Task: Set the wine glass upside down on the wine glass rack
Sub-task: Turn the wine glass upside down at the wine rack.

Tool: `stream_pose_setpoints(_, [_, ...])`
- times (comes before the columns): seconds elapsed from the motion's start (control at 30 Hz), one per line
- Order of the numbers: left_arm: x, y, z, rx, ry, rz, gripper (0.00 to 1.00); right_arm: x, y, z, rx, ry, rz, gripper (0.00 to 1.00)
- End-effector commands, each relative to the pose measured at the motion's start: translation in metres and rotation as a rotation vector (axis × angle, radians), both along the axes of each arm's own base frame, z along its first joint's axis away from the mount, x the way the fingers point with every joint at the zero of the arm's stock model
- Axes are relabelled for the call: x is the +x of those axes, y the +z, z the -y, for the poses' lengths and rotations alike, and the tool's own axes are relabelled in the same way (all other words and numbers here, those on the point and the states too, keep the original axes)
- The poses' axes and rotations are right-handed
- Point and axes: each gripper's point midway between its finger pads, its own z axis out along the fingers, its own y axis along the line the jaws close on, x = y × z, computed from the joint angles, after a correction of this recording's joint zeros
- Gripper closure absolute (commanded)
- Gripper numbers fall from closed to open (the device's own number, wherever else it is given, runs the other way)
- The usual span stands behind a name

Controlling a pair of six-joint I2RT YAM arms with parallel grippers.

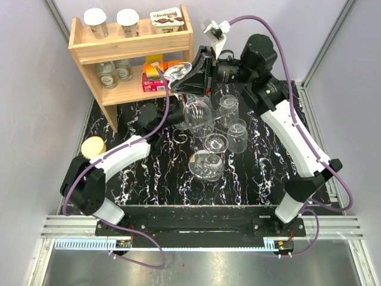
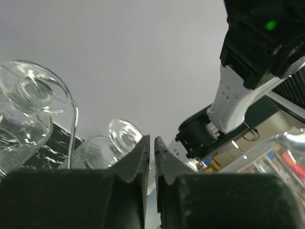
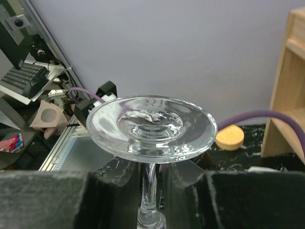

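Gripping state, right gripper [image 3: 150, 179]: the jaws are closed about the stem of the wine glass [image 3: 150, 126], which is held inverted, foot uppermost.
Glass position: the stem is seen between the right fingers. The round foot is spread just above the fingertips and overhangs both. The bowl is cut off below the fingers by the lower edge of the wrist view.
Second effector: the left gripper [image 2: 152, 152] is shown with its jaws drawn nearly together, only a thin slit being left. The rim of the wine glass's bowl is held between them.
Rack: a thin wire arm of the wine glass rack [image 2: 71, 143] is seen to the left of the left fingers, arching up and over. Inverted glasses [image 2: 28, 90] are seen around it, one of them just beside the left finger.
Room about the right fingers: plain wall is seen ahead of and above the foot's rim. The wooden shelf [image 3: 286, 95] stands to the right, apart from that rim. A purple cable [image 3: 257, 117] and a yellow lid [image 3: 229, 137] lie ahead, lower than the rim.
Room about the left fingers: bare wall is seen above the fingertips. The right arm [image 2: 233, 105] is seen up and to the right. A curved glass edge [image 2: 281, 148] lies near the right finger, and which glass it belongs to cannot be told.
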Motion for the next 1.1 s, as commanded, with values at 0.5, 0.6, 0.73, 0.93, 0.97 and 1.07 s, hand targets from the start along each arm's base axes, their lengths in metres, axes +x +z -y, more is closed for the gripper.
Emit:
stream_pose_setpoints(0.5, [0.009,0.025,-0.034,0.04,0.053,0.124,0.61,-0.01,0.038,0.02,0.036,-0.097,0.129,1.0])
stream_pose_setpoints(0.6, [0.01,0.039,-0.046,0.036,0.081,0.165,0.52,-0.012,0.044,0.024,0.043,-0.106,0.145,1.0])
stream_pose_setpoints(0.73, [0.013,0.052,-0.059,0.028,0.112,0.193,0.43,-0.016,0.05,0.029,0.052,-0.114,0.162,1.0])
stream_pose_setpoints(0.93, [0.007,0.081,-0.079,0.0,0.137,0.275,0.36,-0.025,0.057,0.037,0.061,-0.113,0.176,1.0])
stream_pose_setpoints(0.97, [0.006,0.088,-0.082,-0.002,0.14,0.292,0.35,-0.027,0.058,0.039,0.063,-0.115,0.177,1.0])
stream_pose_setpoints(1.07, [0.002,0.101,-0.088,0.014,0.152,0.339,0.32,-0.027,0.057,0.04,0.058,-0.12,0.176,1.0])
